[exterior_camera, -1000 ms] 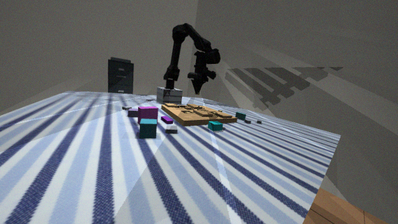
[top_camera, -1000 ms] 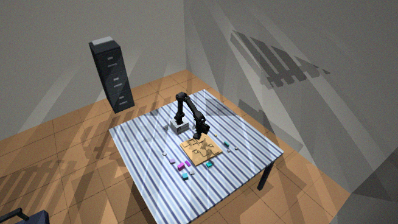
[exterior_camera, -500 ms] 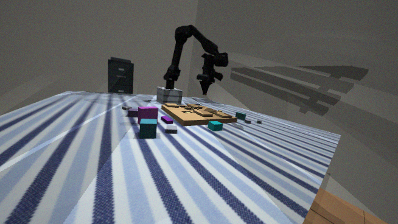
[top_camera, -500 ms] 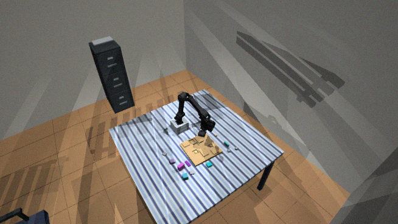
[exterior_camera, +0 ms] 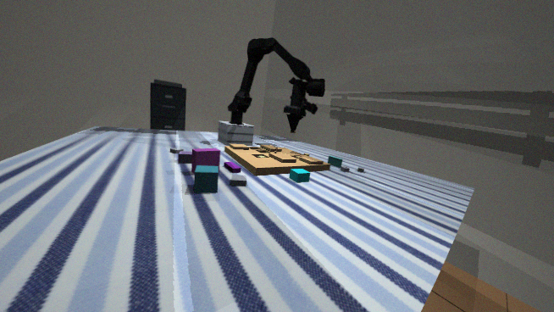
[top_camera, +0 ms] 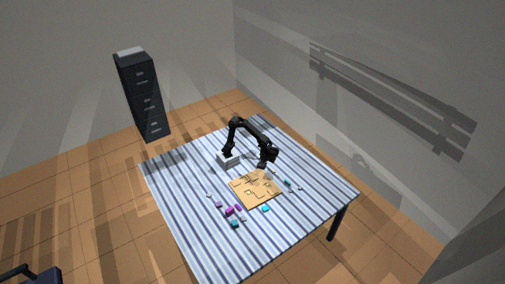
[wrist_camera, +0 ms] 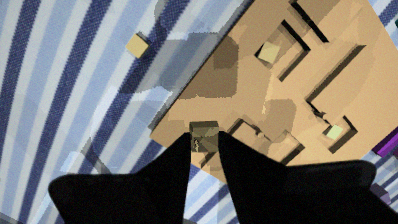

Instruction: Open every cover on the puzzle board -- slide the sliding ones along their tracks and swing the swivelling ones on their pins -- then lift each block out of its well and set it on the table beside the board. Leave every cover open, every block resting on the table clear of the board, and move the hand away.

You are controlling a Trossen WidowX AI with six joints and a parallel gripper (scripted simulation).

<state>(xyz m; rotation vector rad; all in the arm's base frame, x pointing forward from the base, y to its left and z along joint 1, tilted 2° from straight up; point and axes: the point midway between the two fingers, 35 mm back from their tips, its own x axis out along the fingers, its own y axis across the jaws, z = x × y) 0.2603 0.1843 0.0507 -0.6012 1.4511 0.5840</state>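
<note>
The wooden puzzle board point(top_camera: 250, 203) point(exterior_camera: 257, 165) point(wrist_camera: 200, 112) lies on the striped table. My gripper point(top_camera: 261, 166) point(exterior_camera: 292, 130) point(wrist_camera: 204, 137) is shut on a small drab tan block point(wrist_camera: 204, 137), held above the board's edge near the arm base. A pale yellow block point(top_camera: 267, 184) point(wrist_camera: 269, 52) sits in one uncovered well. A pale greenish block point(top_camera: 249, 192) point(exterior_camera: 259, 156) point(wrist_camera: 334, 131) sits in another uncovered well. Another yellow block point(top_camera: 273, 171) point(wrist_camera: 137, 46) rests on the table beside the board. Flat wooden covers point(exterior_camera: 283, 157) point(exterior_camera: 312, 159) lie on the board; their exact track positions are hard to tell.
Magenta point(top_camera: 229, 211) point(exterior_camera: 206, 158), purple point(top_camera: 238, 207) point(exterior_camera: 232, 166) and teal point(top_camera: 235, 224) point(exterior_camera: 206, 180) blocks stand on one side. A cyan block point(top_camera: 265, 208) point(exterior_camera: 300, 175) lies near the board's front edge, another teal block point(top_camera: 287, 182) point(exterior_camera: 335, 161) beyond it. Small grey pieces lie around.
</note>
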